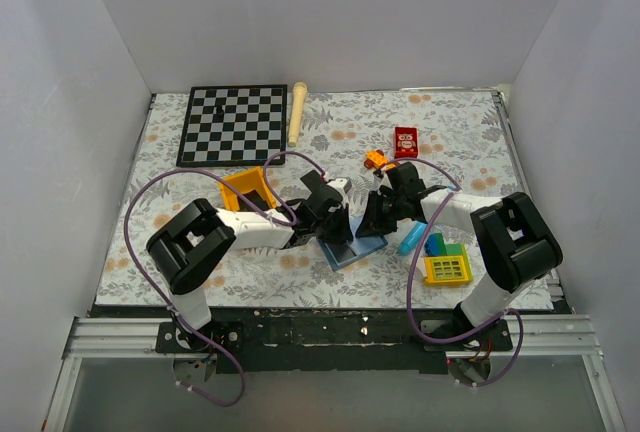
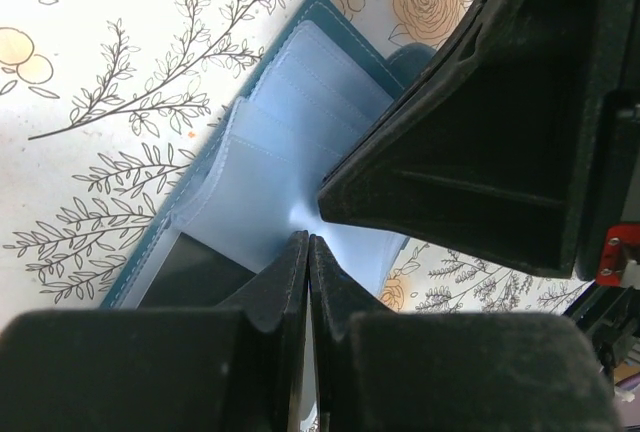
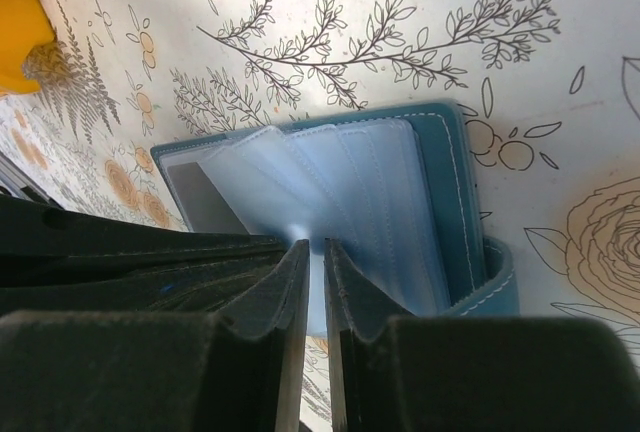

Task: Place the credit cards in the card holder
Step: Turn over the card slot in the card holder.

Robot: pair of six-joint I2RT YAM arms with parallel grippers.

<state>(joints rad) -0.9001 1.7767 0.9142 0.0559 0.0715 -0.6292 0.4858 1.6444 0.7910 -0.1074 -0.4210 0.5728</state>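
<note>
The slate-blue card holder lies open on the floral cloth between both grippers, its clear blue-grey sleeves fanned out. One dark credit card sits in its end pocket; it also shows in the right wrist view. The second card is hidden. My left gripper is shut, tips pinching a puckered sleeve. My right gripper is shut to a narrow slit on a sleeve at about the same spot, facing the left one.
A yellow bin stands just left of the left gripper. A bright blue tube and a yellow and green toy lie right of the holder. A red box, an orange toy, a chessboard and a wooden pin lie farther back.
</note>
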